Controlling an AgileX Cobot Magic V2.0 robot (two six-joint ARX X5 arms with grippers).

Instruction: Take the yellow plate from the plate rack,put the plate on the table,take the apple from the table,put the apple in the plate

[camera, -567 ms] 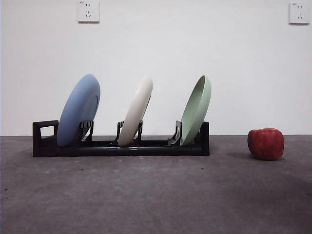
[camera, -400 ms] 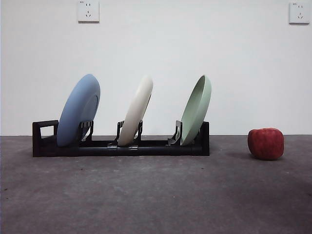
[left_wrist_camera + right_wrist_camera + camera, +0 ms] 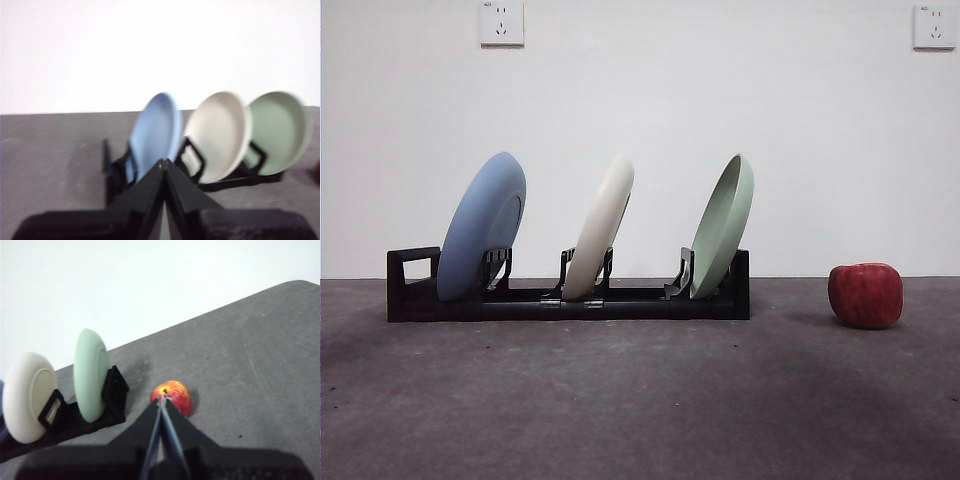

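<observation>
The cream yellow plate (image 3: 602,226) stands on edge in the middle slot of the black plate rack (image 3: 560,298), between a blue plate (image 3: 480,228) and a pale green plate (image 3: 723,224). The dark red apple (image 3: 865,294) rests on the grey table (image 3: 640,400) to the right of the rack. My left gripper (image 3: 163,165) is shut and hangs well back from the rack (image 3: 116,172), in line with the blue plate (image 3: 156,132); the yellow plate (image 3: 220,134) is beside it. My right gripper (image 3: 162,401) is shut, raised short of the apple (image 3: 172,394). Neither arm shows in the front view.
Two wall sockets (image 3: 501,22) (image 3: 933,26) sit high on the white wall behind. The rack's loop handle (image 3: 412,270) is at its left end. The table's far edge and a rounded corner (image 3: 300,285) show in the right wrist view.
</observation>
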